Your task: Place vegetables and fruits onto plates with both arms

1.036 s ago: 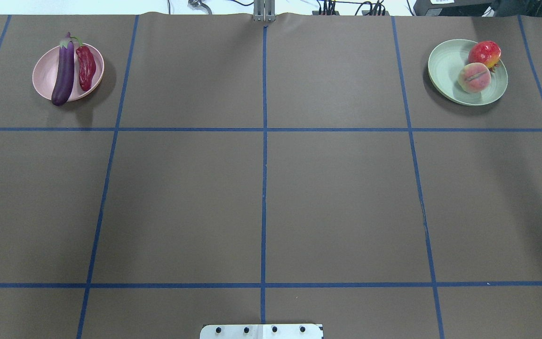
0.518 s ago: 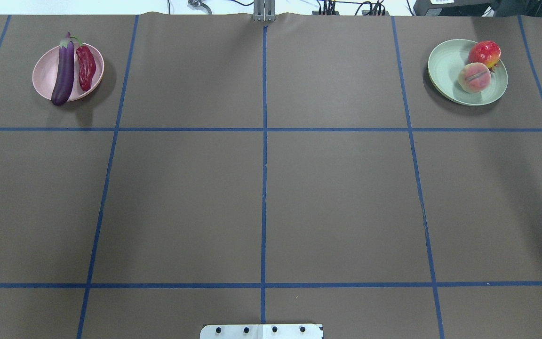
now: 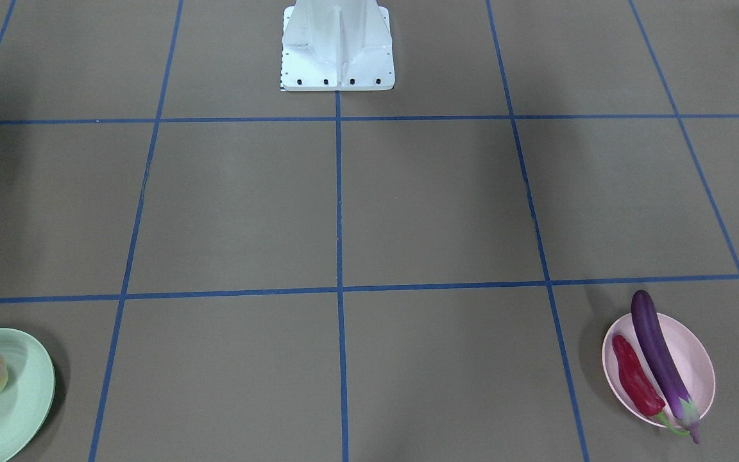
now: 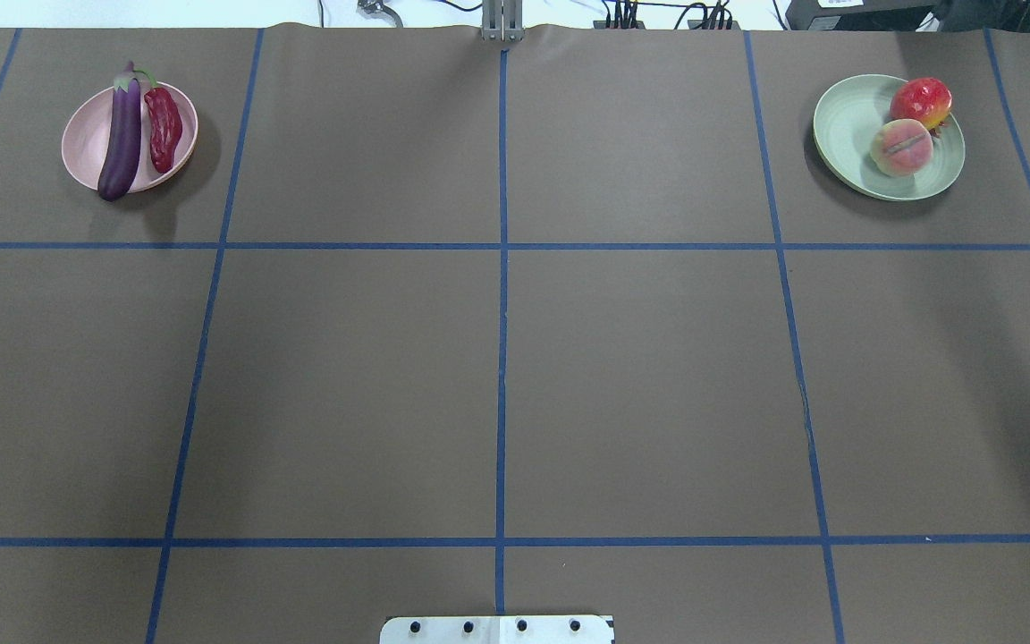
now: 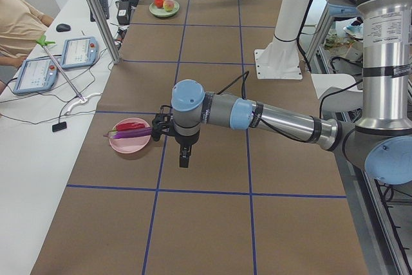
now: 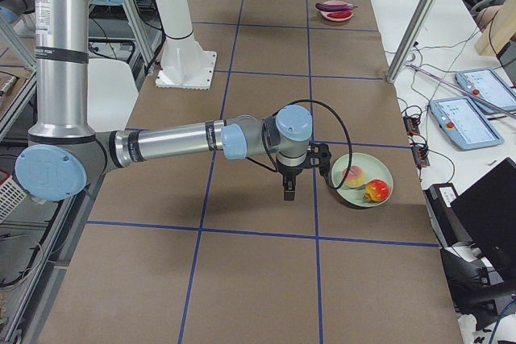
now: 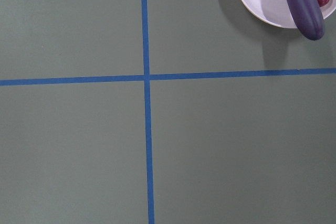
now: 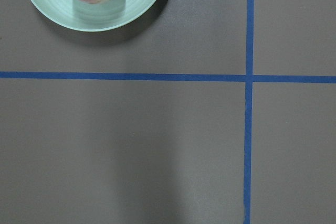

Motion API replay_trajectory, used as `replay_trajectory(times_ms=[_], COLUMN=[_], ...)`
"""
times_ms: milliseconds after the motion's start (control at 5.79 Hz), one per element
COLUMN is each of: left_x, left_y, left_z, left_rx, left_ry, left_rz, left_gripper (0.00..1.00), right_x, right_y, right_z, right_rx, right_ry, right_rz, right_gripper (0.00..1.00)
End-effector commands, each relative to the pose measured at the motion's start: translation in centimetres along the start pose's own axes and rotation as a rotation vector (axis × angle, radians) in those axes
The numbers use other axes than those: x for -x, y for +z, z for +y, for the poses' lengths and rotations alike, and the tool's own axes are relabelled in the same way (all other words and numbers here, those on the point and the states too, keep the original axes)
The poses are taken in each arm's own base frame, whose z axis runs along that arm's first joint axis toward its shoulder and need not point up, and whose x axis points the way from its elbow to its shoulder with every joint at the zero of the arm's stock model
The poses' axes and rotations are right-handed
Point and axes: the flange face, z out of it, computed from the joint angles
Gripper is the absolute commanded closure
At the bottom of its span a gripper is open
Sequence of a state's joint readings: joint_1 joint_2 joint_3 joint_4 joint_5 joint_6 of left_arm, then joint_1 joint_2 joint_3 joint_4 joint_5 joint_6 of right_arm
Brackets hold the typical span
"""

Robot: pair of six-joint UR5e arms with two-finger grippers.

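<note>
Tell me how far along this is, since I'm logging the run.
Done: eggplant and chili pepper lie on the pink plate, peach and red fruit on the green plate. In hand: nothing; left gripper and right gripper hang over the table. Left: nothing visible.

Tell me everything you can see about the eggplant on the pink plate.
The eggplant is long, slender and glossy dark purple, with a pale calyx and short stem at one end. It lies flat across the pink plate, its rounded tip overhanging the robot-side rim and its stem end poking past the opposite rim. The chili pepper lies close alongside it. Nothing grips it.
</note>
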State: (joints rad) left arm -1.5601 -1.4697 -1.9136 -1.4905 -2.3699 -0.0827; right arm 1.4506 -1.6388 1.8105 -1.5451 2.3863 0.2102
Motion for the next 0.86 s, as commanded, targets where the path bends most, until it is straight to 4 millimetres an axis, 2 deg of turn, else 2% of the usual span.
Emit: replay_trajectory(times_ms=[0,691], left_x=[-0.5,-1.4], left_y=[-0.4,-1.0], left_z=[-0.4,-1.5], left_rx=[-0.008,-0.027], left_ry=[0.010,0.032], left_rz=[0.001,0.003], left_gripper=[0.00,0.00], right_x=[0.4,0.5], right_y=[-0.2,-0.3], right_z=[-0.1,-0.4], right_rx=[-0.004,-0.011], right_ry=[-0.004,-0.004], right_rz=[-0.014,-0.008], right_gripper=[0.00,0.00])
